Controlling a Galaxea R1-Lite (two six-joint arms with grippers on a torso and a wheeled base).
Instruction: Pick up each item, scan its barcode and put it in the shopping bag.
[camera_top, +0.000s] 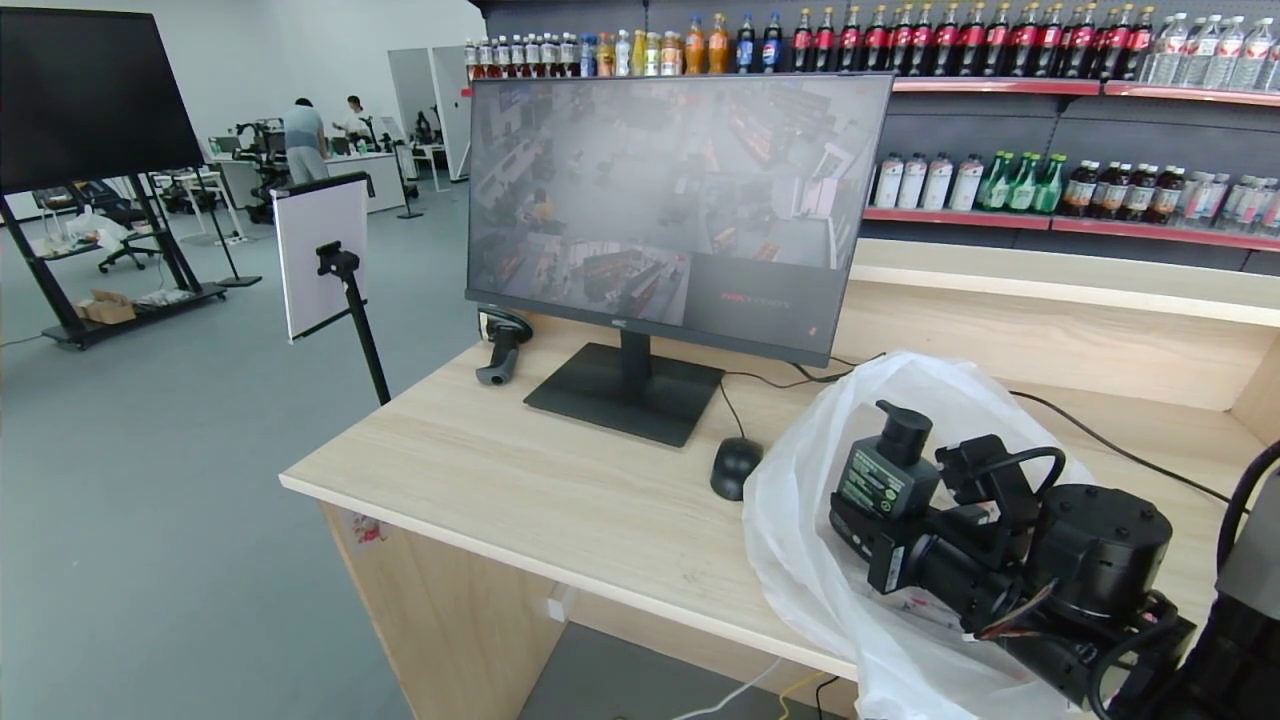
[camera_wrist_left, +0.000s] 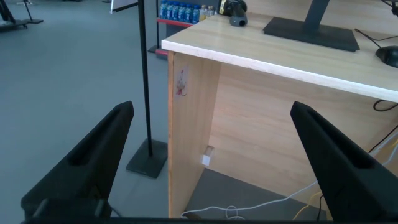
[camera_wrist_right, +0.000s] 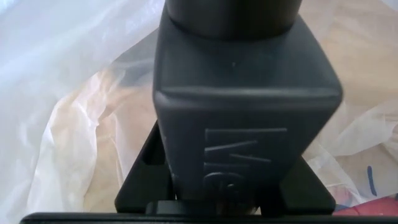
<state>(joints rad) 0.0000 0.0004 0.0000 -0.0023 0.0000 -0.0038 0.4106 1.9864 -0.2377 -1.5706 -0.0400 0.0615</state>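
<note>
Bottle (camera_top: 885, 480): dark, squarish body with a round cap, held in the right gripper (camera_top: 950, 535), whose fingers are clamped on its lower part. It sits in the mouth of the bag (camera_top: 800, 520), at the right end of the desk (camera_top: 520, 490).

Long axis: near upright. The cap is up and tipped a little toward the monitor (camera_top: 680, 200); the base points down into the bag.

Key relation: bag film lies under and all round the bottle. In the right wrist view the film shows on every side behind it, with desk wood showing through. Judged: the path is straight down, so the move in hand is the release. The fingers need only part, perhaps after a small descent. Risk: the loose film beside the bottle may fold in or drag as the gripper leaves.

Left gripper (camera_wrist_left: 211, 109): fingers spread wide and empty, low off the desk's front corner, well apart from the bag.

Scanner (camera_top: 503, 345): by the monitor foot at the far left of the desk, well apart from the bottle. The left arm is nearer to it.

Not resolved:
- The bottle's base and the finger contact are masked by the gripper body in the head view.
- No barcode is seen, so scan status cannot be told.
- Red and white print low in the bag cannot be identified.
- The bag's near side is cut off at the picture edge.
</note>
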